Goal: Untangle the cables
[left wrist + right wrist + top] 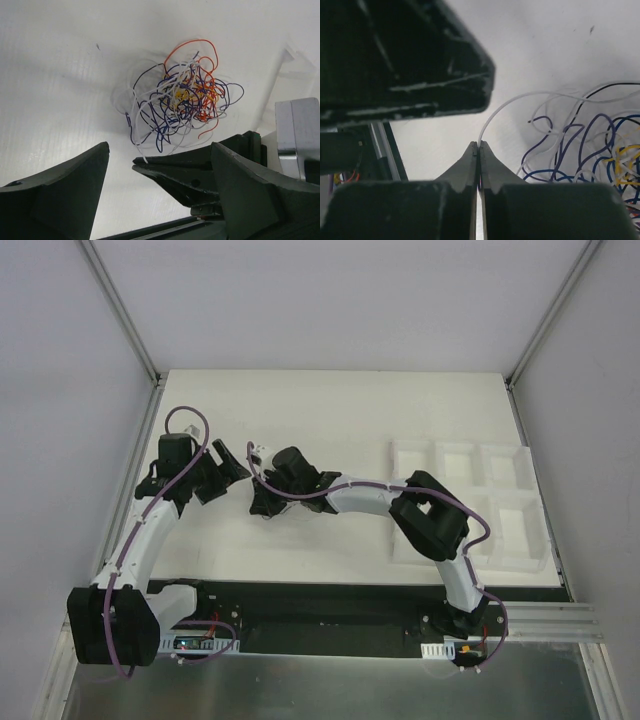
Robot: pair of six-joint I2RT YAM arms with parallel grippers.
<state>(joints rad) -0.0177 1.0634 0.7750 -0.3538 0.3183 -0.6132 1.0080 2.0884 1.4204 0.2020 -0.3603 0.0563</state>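
Tangle of thin orange-red, blue, black and white cables (pixel 182 100) lies on a white table (pixel 60 75). Right gripper (pixel 479 146), clamped on one white strand (pixel 492 112), sits between the tangle and left gripper (pixel 160 150), whose fingers are spread wide. White compartment tray (pixel 500 500) stands well apart.

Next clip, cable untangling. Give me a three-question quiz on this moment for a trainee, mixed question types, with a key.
1. True or false: the right gripper has its fingers shut on a white cable.
2. The left gripper is: A) open, B) shut on a blue cable, C) out of view.
3. In the left wrist view, what colour is the strand arching highest over the tangle?
Key: 1 true; 2 A; 3 orange-red.
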